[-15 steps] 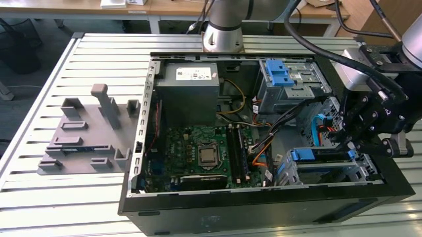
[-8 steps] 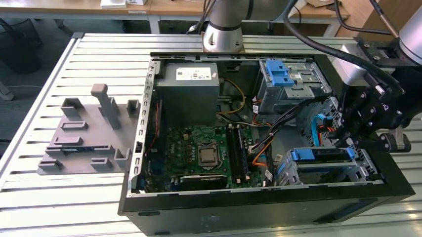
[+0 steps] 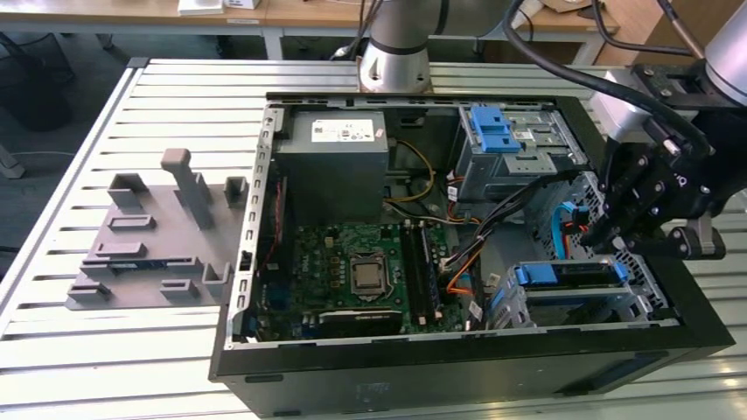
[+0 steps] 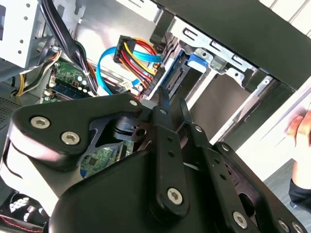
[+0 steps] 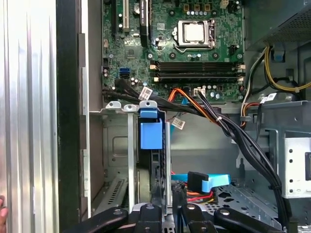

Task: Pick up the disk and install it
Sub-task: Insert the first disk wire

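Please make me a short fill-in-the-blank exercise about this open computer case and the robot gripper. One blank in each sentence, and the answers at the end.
1. The gripper hangs over the side of the computer case at the exterior view's ____.
2. The grey fixture lies on the slatted table ____ the case.
3. The tab of the disk in the drive bay is ____ in colour.
4. The motherboard is ____ in colour.

Answers: right; outside; blue; green
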Motion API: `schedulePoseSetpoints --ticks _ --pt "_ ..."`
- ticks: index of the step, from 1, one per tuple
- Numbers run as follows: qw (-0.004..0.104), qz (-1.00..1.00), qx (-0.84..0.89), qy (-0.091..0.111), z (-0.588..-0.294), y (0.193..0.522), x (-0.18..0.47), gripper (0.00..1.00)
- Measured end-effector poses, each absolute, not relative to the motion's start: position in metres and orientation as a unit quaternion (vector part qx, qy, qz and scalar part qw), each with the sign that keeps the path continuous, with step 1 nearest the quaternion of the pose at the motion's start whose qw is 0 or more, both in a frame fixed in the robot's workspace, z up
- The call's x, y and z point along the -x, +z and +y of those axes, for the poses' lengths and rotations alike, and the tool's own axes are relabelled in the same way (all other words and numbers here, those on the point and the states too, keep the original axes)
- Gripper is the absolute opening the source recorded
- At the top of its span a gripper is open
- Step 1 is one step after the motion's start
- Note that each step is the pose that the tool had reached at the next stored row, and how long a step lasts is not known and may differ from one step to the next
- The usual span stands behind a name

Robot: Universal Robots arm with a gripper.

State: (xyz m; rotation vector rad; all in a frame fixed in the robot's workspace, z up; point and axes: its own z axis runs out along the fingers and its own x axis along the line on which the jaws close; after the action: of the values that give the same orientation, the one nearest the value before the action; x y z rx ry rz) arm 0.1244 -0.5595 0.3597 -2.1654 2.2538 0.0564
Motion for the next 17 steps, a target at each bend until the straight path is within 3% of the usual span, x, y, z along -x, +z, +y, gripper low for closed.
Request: schedulePoseSetpoints --ticks 17 --pt "0.008 0.721 0.693 0.018 -0.548 0.355 -0.126 0.24"
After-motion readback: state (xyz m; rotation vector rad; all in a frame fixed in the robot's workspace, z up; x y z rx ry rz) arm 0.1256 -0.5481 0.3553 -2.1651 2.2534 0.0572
